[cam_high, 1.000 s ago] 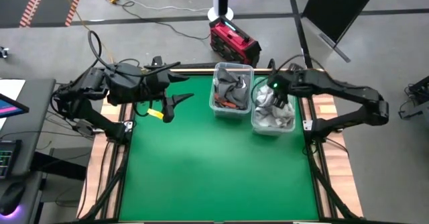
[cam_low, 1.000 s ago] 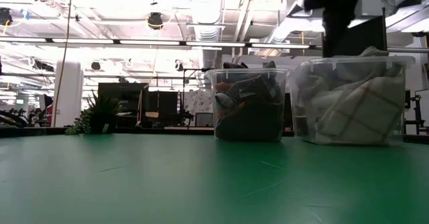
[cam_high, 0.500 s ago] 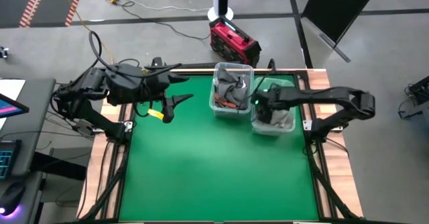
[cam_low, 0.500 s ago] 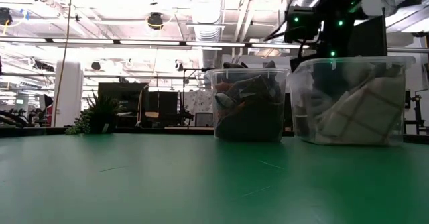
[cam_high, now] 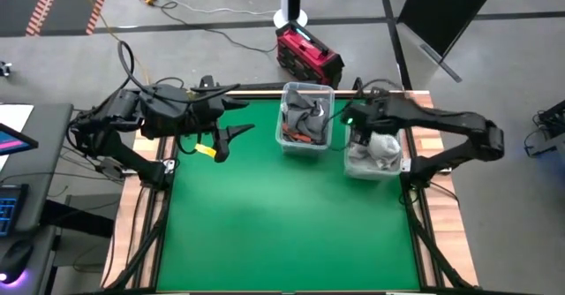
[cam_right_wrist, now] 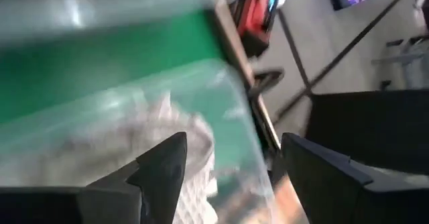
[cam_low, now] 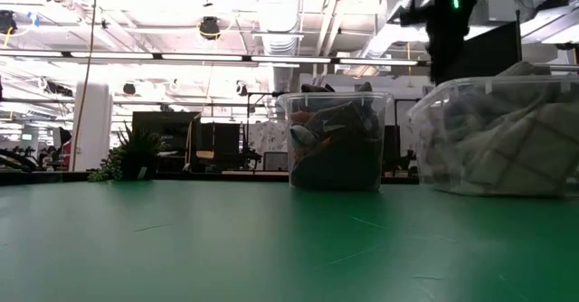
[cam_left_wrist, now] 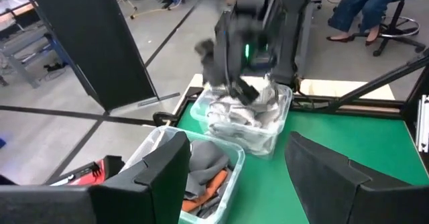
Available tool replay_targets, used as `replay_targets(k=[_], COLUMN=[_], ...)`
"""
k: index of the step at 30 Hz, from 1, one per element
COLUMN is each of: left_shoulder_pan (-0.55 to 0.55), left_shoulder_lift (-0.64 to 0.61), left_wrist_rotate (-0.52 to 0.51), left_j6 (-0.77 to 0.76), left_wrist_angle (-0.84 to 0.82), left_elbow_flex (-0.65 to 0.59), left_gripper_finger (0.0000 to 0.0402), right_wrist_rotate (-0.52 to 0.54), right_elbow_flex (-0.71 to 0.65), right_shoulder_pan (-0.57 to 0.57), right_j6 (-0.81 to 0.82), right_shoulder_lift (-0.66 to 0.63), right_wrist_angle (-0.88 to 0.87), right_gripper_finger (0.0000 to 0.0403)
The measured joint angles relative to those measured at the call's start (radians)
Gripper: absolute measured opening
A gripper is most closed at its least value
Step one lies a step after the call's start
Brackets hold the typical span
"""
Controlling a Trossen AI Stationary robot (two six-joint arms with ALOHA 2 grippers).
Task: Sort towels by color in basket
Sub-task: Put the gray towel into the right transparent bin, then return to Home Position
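The right gripper (cam_high: 364,129) hung just above the far rim of the light-towel bin (cam_high: 375,154), its fingers (cam_right_wrist: 161,167) spread wide and holding nothing. This clear bin held the white, light grey and red-checked towels (cam_low: 507,148); it sat at the right edge of the green bench (cam_high: 282,224), beside the dark-towel bin (cam_high: 305,118) with its dark grey and rust-orange towels (cam_left_wrist: 201,177). The main risk, as I judge it, was the light-towel bin itself: it stood turned out of line with the dark-towel bin, close to the wooden border, so any push or a finger catching its rim could slide it further or tip it. A second risk was that open fingers dipping into the heap might pinch two cloths together, or none. The left gripper (cam_high: 231,132) waited well away from the dark-towel bin, over the left side of the bench, its fingers (cam_left_wrist: 154,177) also open and empty.
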Motion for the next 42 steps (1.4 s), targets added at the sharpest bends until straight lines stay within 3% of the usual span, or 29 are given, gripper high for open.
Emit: replay_targets(k=[5, 10, 17, 27, 37, 42], left_shoulder_pan=[-0.001, -0.008, -0.008, 0.049, 0.093, 0.093], left_shoulder_lift=[-0.013, -0.11, -0.321, -0.596, -0.781, -0.821], left_wrist_rotate=[0.0, 0.004, 0.04, 0.036, 0.015, -0.043], left_j6=[0.005, -0.026, -0.077, -0.34, -0.467, -0.511], left_wrist_angle=[-0.021, 0.038, 0.497, 0.94, 1.33, 1.399], left_elbow_flex=[-0.027, -0.194, -0.651, -1.25, -1.608, -1.72], left_gripper_finger=[0.0231, 0.0231, 0.0231, 0.0231, 0.0231, 0.0231], right_wrist_rotate=[-0.044, -0.177, -0.234, -0.223, -0.097, -0.074], right_elbow_flex=[0.047, -0.005, -0.229, -0.454, -0.603, -0.693], right_shoulder_pan=[0.0, 0.078, 0.314, 0.513, 0.562, 0.564], right_j6=[0.183, 0.307, 0.433, 0.413, 0.418, 0.459], right_shoulder_lift=[-0.121, -0.328, -0.563, -0.679, -0.954, -1.087], right_wrist_angle=[0.047, 0.23, 0.581, 1.058, 1.094, 1.097], right_gripper_finger=[0.0286, 0.0286, 0.0286, 0.0285, 0.0285, 0.0285])
